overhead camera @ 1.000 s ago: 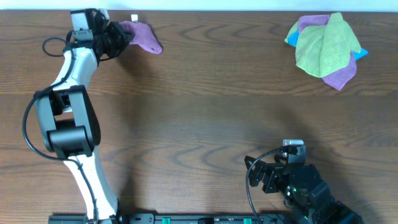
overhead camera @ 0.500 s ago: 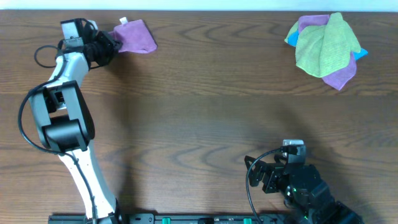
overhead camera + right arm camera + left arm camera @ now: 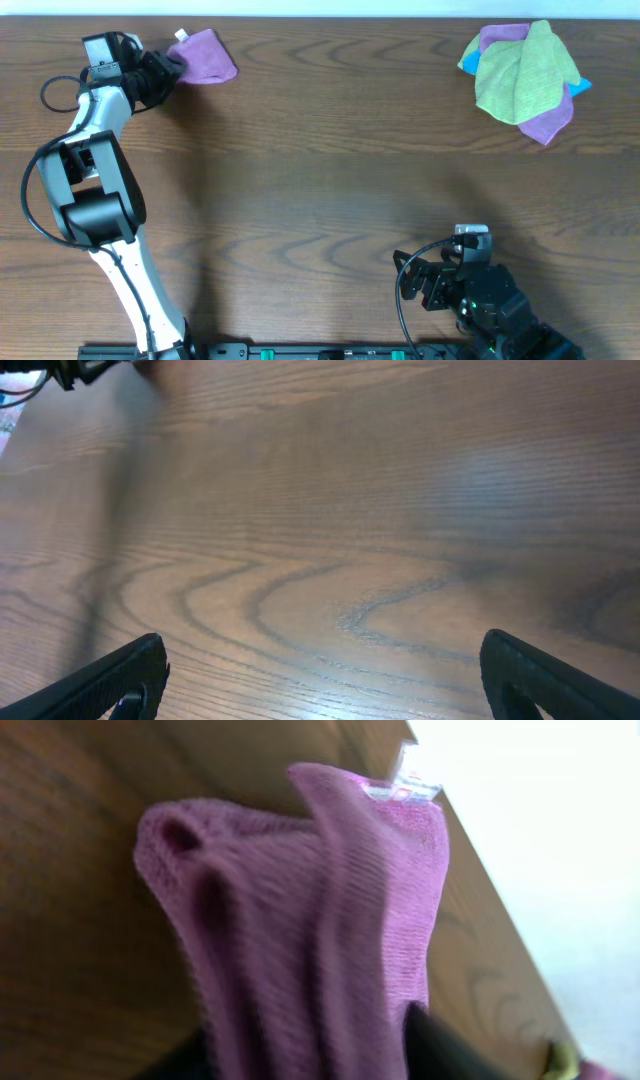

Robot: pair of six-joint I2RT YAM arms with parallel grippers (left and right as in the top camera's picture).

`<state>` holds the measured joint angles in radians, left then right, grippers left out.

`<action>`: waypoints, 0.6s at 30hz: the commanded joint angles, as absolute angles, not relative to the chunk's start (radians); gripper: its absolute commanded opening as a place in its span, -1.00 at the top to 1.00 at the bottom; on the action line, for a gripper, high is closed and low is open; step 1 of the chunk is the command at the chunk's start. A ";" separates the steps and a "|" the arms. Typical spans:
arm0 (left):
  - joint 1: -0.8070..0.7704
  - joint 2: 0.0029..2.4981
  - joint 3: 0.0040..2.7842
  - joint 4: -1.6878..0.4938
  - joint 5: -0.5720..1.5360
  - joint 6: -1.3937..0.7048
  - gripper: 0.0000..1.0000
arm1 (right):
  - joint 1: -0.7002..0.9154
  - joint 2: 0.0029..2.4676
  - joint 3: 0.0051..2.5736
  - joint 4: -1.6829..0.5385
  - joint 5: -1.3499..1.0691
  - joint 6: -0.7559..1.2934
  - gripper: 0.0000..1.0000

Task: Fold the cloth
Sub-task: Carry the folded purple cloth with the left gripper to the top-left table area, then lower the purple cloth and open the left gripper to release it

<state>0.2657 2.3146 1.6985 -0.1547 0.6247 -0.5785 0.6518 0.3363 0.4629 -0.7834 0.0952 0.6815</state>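
Note:
The lilac cloth (image 3: 205, 57) lies bunched at the table's back left corner, its small white tag (image 3: 181, 35) toward the far edge. My left gripper (image 3: 168, 66) is at the cloth's left end. In the left wrist view the cloth (image 3: 320, 920) fills the frame in soft ridges, tag (image 3: 405, 785) at the top, and runs down between my two dark fingers (image 3: 432, 1045), which stand apart on either side of it. My right gripper (image 3: 412, 281) rests near the front right, wide open over bare wood (image 3: 325, 680), far from the cloth.
A heap of other cloths (image 3: 525, 72), yellow-green on top with blue and purple beneath, sits at the back right. The table's far edge (image 3: 500, 900) runs just behind the lilac cloth. The left arm (image 3: 95, 190) stretches along the left side.
The left gripper has carried the cloth leftward along the back edge, and its fingers have now parted around it. The right arm has not moved.

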 commanded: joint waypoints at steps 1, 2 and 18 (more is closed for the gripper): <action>0.274 2.322 1.724 -0.183 0.627 -0.535 -0.43 | 0.646 0.332 0.462 -0.783 0.109 0.694 -0.99; 0.277 2.322 1.724 -0.195 0.630 -0.528 -0.52 | 0.646 0.332 0.462 -0.783 0.109 0.694 -0.98; 0.353 2.187 1.725 -0.414 0.669 -0.351 -0.91 | 0.646 0.332 0.462 -0.783 0.109 0.694 -0.99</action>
